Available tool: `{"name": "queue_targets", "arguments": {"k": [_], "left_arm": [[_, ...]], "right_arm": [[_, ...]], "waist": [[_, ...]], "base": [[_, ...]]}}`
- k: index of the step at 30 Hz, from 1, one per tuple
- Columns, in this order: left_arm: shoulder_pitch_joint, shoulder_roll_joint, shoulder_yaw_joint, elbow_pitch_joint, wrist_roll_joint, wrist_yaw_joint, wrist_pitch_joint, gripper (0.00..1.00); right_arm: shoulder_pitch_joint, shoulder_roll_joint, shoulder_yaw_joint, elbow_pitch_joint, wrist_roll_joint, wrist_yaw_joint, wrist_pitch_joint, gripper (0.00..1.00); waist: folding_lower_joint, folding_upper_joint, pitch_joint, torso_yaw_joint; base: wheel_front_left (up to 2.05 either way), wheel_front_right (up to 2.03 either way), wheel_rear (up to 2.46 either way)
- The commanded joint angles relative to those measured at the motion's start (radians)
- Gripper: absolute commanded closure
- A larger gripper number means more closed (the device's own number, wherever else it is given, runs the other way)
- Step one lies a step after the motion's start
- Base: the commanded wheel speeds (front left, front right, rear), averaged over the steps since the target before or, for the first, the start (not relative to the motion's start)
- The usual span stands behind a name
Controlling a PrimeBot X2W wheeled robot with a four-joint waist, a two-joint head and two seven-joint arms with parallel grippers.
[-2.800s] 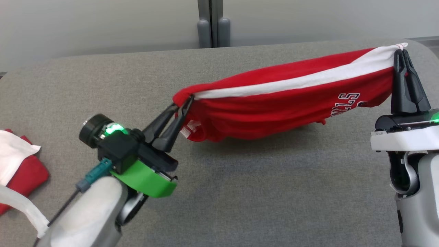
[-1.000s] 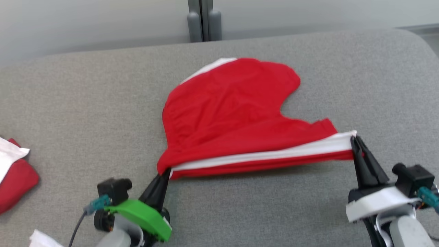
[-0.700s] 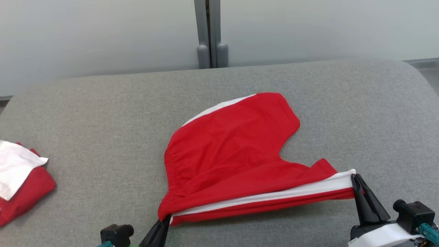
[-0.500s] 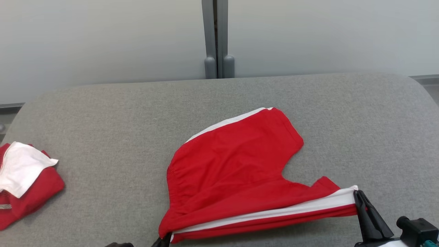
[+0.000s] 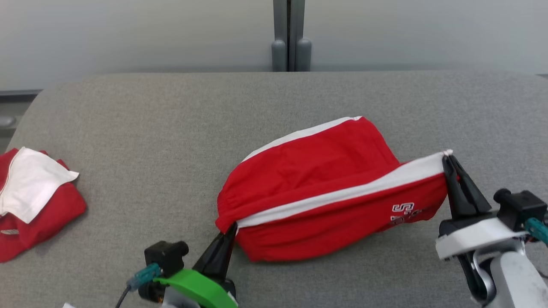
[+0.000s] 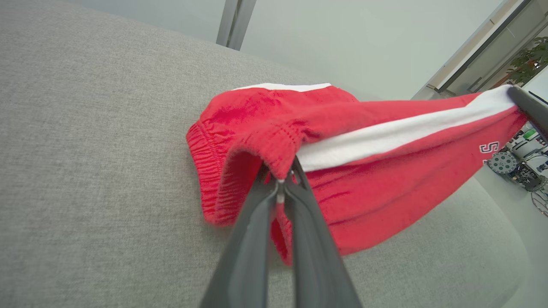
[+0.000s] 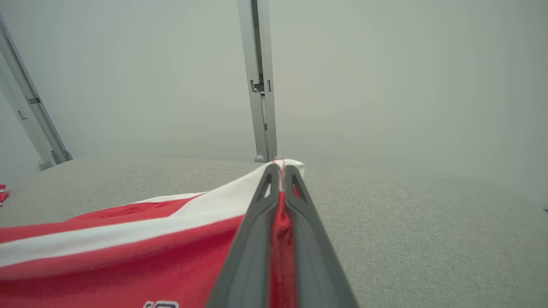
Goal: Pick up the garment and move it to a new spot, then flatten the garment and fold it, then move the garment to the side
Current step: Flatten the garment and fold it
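The garment is a pair of red shorts (image 5: pixel 325 188) with a white side stripe and white lettering, doubled over on the grey table (image 5: pixel 171 128). My left gripper (image 5: pixel 230 227) is shut on the waistband corner (image 6: pixel 278 169) at the near left. My right gripper (image 5: pixel 447 157) is shut on the hem end of the white stripe (image 7: pixel 280 164) at the right. The near layer hangs lifted between the two grippers; the far layer rests on the table. The same shorts (image 6: pixel 364 145) stretch away to the right in the left wrist view.
A second red and white garment (image 5: pixel 30 201) lies bunched at the table's left edge. A grey post (image 5: pixel 289 38) stands against the pale wall behind the table. Bare grey tabletop lies all around the shorts.
Both grippers have lowered the held edge and carried it away from me, over the spread part, so the lettered side now faces me. The head camera has also shifted.
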Motion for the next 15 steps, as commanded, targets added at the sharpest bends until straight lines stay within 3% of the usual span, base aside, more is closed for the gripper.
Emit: {"name": "queue_targets", "arguments": {"k": [1,15], "left_arm": [[-0.044,-0.007,0.000,0.004,-0.015,0.003,0.000,1.00],[-0.329,-0.061,-0.001,0.118,-0.060,0.001,-0.023,1.00]], "right_arm": [[-0.054,-0.013,0.007,0.024,-0.011,-0.002,-0.003,1.00],[-0.510,-0.059,0.076,0.341,-0.105,-0.002,-0.003,1.00]], "waist": [[0.0000,0.0000,0.076,0.032],[0.0000,0.0000,0.257,0.100]], "base": [[0.00,0.00,0.00],[0.00,0.00,0.00]]}}
